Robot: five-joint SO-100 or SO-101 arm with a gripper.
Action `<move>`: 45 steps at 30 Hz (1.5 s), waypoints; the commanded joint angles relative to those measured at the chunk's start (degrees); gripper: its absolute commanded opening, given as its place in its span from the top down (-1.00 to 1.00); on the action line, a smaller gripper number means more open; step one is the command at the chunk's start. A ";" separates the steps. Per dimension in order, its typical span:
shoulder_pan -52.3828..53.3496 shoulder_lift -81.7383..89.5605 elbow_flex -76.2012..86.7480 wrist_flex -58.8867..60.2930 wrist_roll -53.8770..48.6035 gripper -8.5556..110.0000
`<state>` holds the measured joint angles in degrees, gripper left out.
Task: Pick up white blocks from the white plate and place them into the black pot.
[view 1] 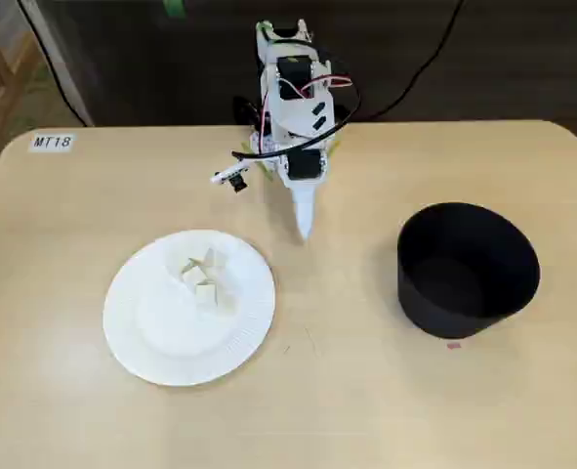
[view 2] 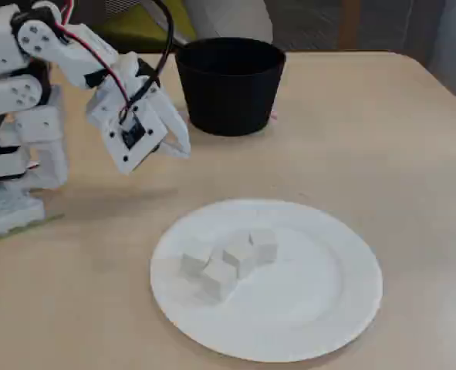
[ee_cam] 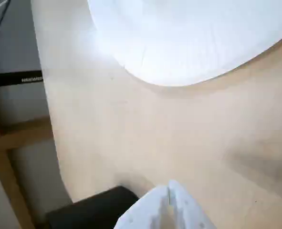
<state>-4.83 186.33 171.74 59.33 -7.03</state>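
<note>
Item 1: pincer [view 1: 305, 231] of the white arm [view 1: 293, 107]. Its two fingers were pressed together with nothing between them; in the wrist view the tips [ee_cam: 169, 191] met along a thin seam. In a fixed view the pincer [view 2: 183, 148] hung clear above the table [view 2: 382, 146], tilted downward and touching nothing.

Item 2: white plate [view 1: 244, 327]. In a fixed view it lay on the table below and to the left of the pincer tip, near it but apart. In the wrist view only its ribbed rim [ee_cam: 188, 67] showed, ahead of the fingertips across a strip of bare tabletop.

Item 3: white blocks [view 1: 200, 276]. A small cluster, four countable in a fixed view [view 2: 231, 260], resting on the plate on the half nearer the pincer. They sat close together, some touching; none was in the pincer.

Item 4: black pot [view 1: 467, 269]. In a fixed view it stood upright on the table, to the right of the pincer and well apart from it, on the side opposite the plate. In the other fixed view it [view 2: 229, 85] stood behind the pincer. Whether anything lay in it could not be told.

Item 5: label reading MT18 [view 1: 52, 142], on the table's far left corner, well away from the pincer.
</note>
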 commanded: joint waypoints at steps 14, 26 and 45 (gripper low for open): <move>5.10 -34.01 -45.26 10.02 0.09 0.90; 17.84 -63.11 -73.65 24.96 2.55 0.90; 34.10 -82.88 -80.24 29.09 13.89 0.81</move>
<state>28.39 105.38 93.96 88.59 4.83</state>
